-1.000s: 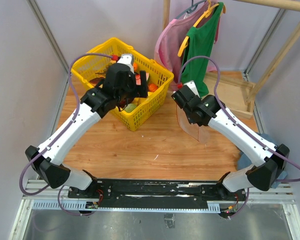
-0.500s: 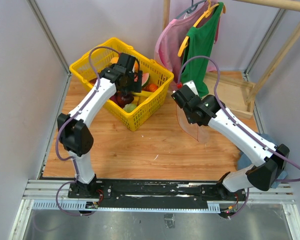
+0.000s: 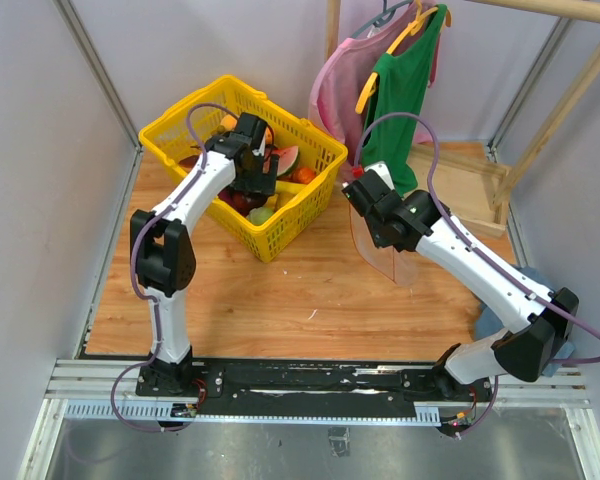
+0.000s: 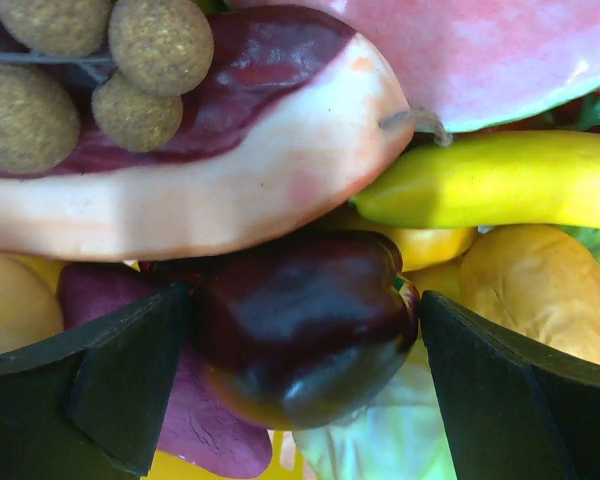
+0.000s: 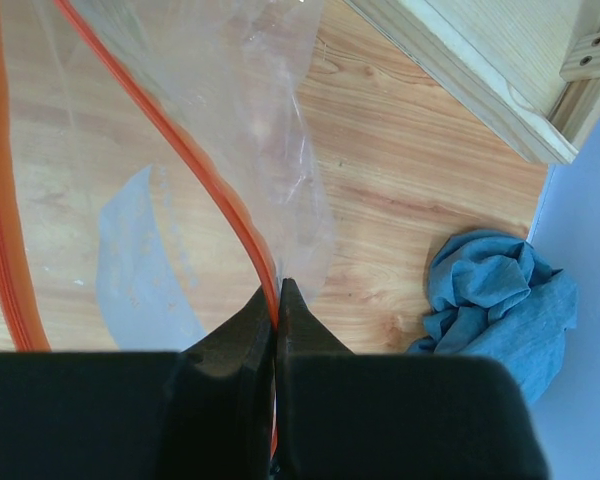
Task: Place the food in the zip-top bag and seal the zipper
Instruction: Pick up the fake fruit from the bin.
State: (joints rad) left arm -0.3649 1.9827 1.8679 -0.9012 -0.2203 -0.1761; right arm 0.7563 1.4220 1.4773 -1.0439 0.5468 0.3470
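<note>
The food lies heaped in a yellow basket [image 3: 280, 240] at the back left. My left gripper [image 3: 250, 183] is down inside it. In the left wrist view the left gripper [image 4: 302, 295] is open, with a finger on each side of a dark red fruit [image 4: 300, 330]. Around the fruit are a yellow banana [image 4: 500, 175], a purple sweet potato [image 4: 205, 430], a pale green cabbage [image 4: 400, 440] and a red-and-cream mango [image 4: 230, 170]. My right gripper [image 3: 363, 197] is shut on the red-orange zipper [image 5: 180, 135] and holds the clear zip-top bag [image 3: 382, 255] hanging with its mouth open; the bag [image 5: 230, 80] is empty.
A green shirt [image 3: 405, 90] and a pink one hang on a wooden rack [image 3: 460, 180] at the back right. A blue cloth [image 5: 500, 300] lies crumpled on the wooden table to the right. Grey walls close in both sides.
My left arm has stretched forward and its gripper has gone down into the basket, around the dark red fruit. The right arm and the bag have barely moved.
</note>
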